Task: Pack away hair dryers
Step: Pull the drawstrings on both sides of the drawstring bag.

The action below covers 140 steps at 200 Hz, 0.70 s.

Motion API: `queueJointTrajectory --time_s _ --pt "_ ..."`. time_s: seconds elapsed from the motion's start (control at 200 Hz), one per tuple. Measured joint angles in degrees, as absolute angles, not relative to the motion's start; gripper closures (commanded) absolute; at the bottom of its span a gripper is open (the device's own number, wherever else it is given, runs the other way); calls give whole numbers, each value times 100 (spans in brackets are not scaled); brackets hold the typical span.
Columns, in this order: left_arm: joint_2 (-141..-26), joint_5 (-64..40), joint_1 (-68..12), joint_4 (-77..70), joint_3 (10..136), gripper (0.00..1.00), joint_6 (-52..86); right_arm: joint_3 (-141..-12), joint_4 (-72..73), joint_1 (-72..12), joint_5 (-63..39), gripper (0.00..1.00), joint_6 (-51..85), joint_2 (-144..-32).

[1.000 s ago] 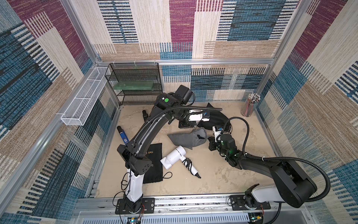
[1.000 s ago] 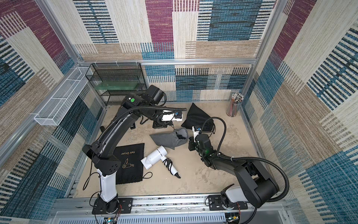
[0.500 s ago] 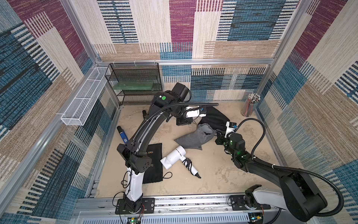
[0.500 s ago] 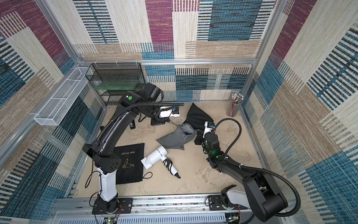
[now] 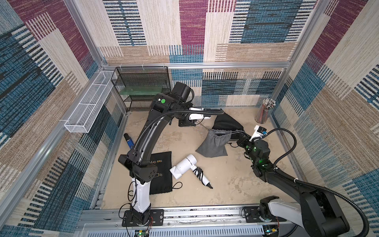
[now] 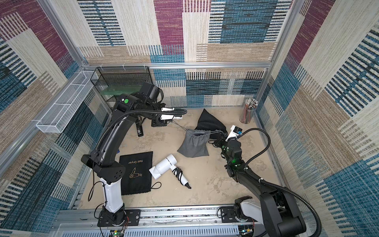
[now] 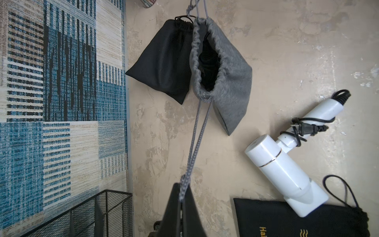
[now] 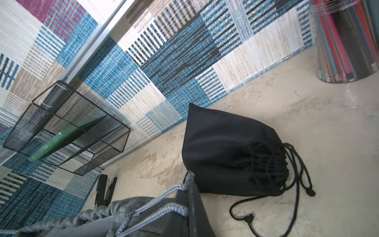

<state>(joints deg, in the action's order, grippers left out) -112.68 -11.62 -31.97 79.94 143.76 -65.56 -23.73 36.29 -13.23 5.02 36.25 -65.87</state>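
A white hair dryer (image 5: 184, 166) (image 6: 164, 166) (image 7: 281, 170) lies on the table with its black cord wound round the handle. Behind it a grey drawstring pouch (image 5: 214, 143) (image 6: 194, 144) (image 7: 231, 71) hangs by its cords between my grippers, its bottom on the table. My left gripper (image 5: 195, 123) (image 6: 169, 121) (image 7: 182, 185) is shut on the grey cord on one side. My right gripper (image 5: 235, 133) (image 6: 216, 132) (image 8: 189, 182) is shut on the cord loops on the other side. Something dark shows inside the half-gathered mouth.
A filled, tied black pouch (image 5: 225, 123) (image 8: 225, 153) lies just behind the grey one. A flat black pouch (image 5: 162, 174) printed "Hair Dryer" lies front left. A mesh rack (image 5: 141, 90), a pencil cup (image 5: 264, 110) and stick gadgets (image 5: 128, 140) (image 6: 139, 128) line the back and left.
My left gripper drew back to the left and my right gripper rose toward the back right. The cords went taut, the pouch's mouth lifted and gathered, and the pouch shifted right.
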Motion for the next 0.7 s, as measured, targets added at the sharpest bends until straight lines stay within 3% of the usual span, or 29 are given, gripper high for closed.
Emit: queueJointTrajectory --time_s 0.701 --pt "-10927 -943 -2530 7985 13743 100 -7026 -1944 4523 204 -539 100 4921 -6289"
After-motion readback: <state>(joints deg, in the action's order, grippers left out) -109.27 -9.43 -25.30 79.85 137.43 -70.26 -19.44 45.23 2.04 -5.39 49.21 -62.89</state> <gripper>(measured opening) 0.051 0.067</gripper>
